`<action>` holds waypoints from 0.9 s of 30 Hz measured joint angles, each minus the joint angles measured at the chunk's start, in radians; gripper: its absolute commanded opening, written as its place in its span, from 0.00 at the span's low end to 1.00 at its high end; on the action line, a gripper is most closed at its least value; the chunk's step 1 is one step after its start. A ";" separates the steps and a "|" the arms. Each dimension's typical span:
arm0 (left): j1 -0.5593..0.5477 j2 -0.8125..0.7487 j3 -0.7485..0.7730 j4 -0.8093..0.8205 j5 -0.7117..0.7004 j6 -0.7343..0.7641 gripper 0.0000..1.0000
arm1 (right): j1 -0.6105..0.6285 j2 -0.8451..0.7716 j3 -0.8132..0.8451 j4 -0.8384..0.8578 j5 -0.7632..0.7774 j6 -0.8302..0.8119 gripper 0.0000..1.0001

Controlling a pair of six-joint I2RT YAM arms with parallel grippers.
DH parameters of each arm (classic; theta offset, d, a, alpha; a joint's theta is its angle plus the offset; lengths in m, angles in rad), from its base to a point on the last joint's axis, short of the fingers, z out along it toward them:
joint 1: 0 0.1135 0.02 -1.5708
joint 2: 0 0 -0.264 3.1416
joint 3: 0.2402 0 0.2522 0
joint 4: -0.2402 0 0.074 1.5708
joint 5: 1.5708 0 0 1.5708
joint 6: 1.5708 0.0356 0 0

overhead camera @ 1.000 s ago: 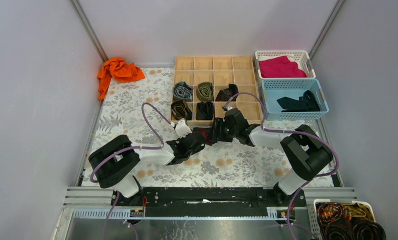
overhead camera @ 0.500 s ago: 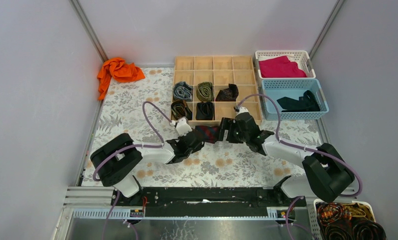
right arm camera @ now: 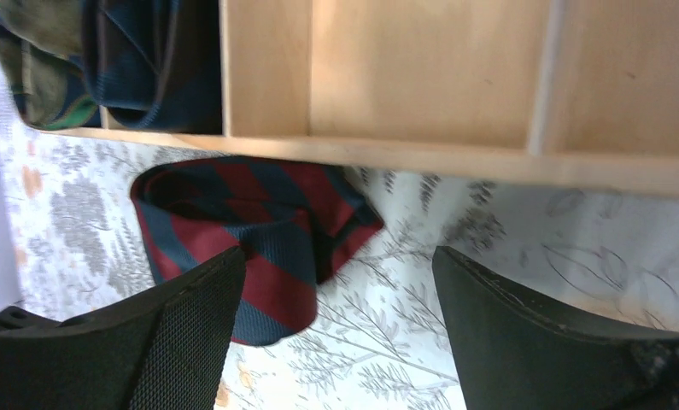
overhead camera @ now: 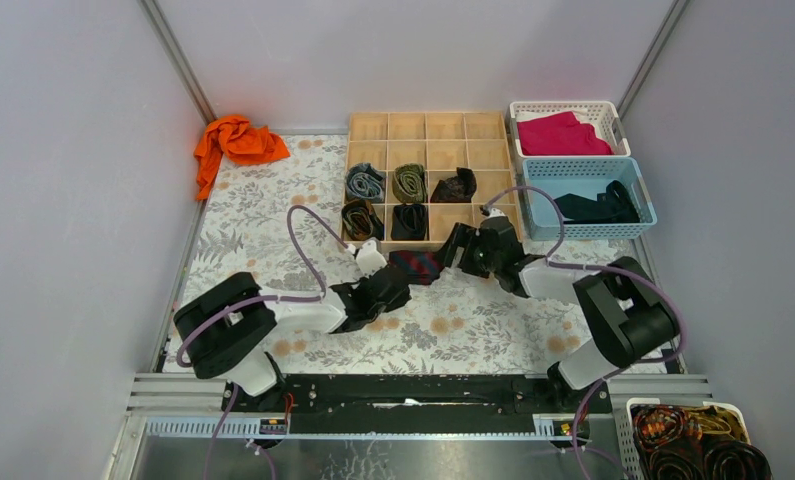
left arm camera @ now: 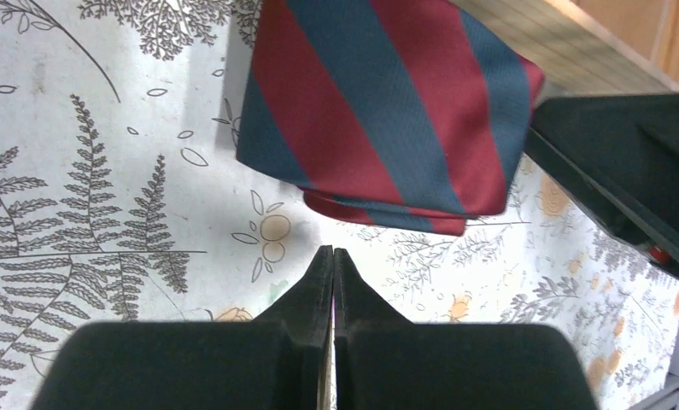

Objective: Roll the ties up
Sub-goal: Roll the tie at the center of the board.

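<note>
The striped tie (overhead camera: 414, 264) is rolled and parked on the bench just beside the near edge of the wooden tray (overhead camera: 368, 127), I'd guess ready for a free slot. My left fingers (left arm camera: 319, 290) are clenched empty just short of it; right fingers (right arm camera: 182, 333) spread wide, gripping nothing.

A pale wooden compartment box (overhead camera: 403, 127) blocks the far side of the rolled navy-and-red striped tie (overhead camera: 414, 265); the near floral bench (overhead camera: 453, 335) lies open.

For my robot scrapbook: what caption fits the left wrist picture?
Shut black left gripper, just short of a bundled navy-and-red striped fabric tie on the leaf-print table cover.
</note>
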 measured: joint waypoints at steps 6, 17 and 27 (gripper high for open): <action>-0.003 -0.037 -0.006 -0.002 -0.004 0.004 0.01 | -0.004 0.104 0.029 0.144 -0.081 0.024 0.89; -0.003 -0.034 -0.006 -0.005 -0.006 0.031 0.02 | -0.005 0.172 0.014 0.300 -0.200 0.068 0.90; -0.003 -0.029 -0.006 -0.030 -0.032 0.057 0.02 | -0.005 0.172 -0.061 0.413 -0.312 0.122 0.91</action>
